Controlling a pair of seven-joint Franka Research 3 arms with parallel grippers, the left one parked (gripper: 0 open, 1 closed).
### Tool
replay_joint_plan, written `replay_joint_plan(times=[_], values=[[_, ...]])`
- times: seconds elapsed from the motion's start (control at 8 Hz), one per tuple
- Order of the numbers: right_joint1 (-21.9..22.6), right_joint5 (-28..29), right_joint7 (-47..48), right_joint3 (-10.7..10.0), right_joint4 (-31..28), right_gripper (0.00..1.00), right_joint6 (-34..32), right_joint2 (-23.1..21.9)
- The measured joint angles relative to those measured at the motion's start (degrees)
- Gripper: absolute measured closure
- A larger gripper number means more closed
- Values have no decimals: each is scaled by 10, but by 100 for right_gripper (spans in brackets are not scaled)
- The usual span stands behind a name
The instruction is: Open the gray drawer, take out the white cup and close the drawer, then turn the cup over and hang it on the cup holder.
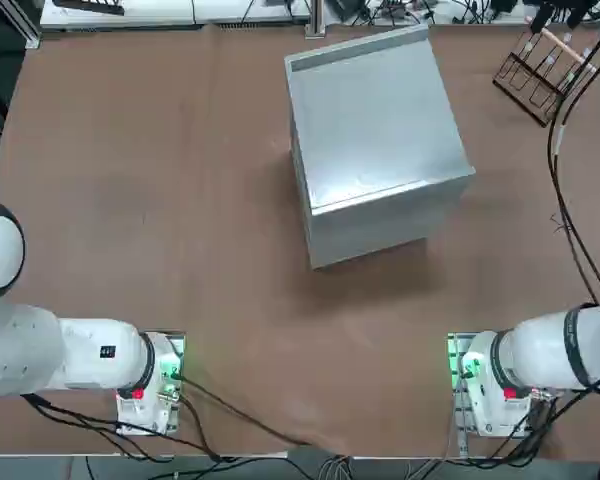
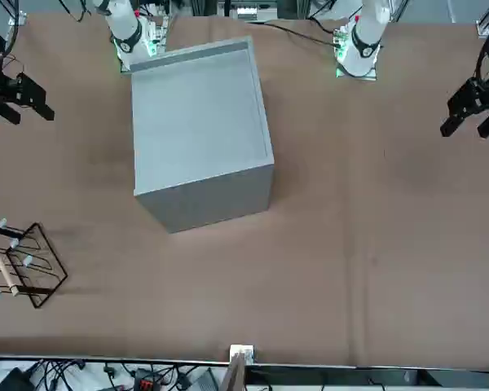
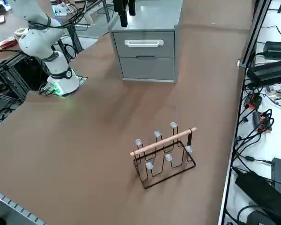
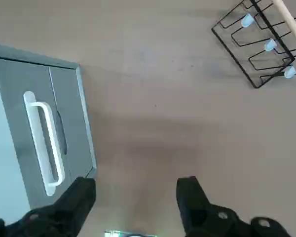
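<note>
Just beside the open right end effector (image 4: 137,185): closed gray drawer (image 4: 14,98).

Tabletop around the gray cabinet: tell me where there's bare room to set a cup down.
Bare table shows between the drawer front and the cup holder, though the open right gripper hangs above that side; more lies left of the cabinet. It's crowded around the arm bases, with cables.
</note>
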Motion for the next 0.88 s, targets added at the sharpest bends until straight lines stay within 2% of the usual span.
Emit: replay_joint_plan(times=[0.62, 0.75, 0.88], values=[[14, 13, 31, 6, 2, 0, 0, 3], [23, 22, 41, 7, 2, 0, 3, 11], [27, 59, 49, 8, 1, 0, 17, 22]])
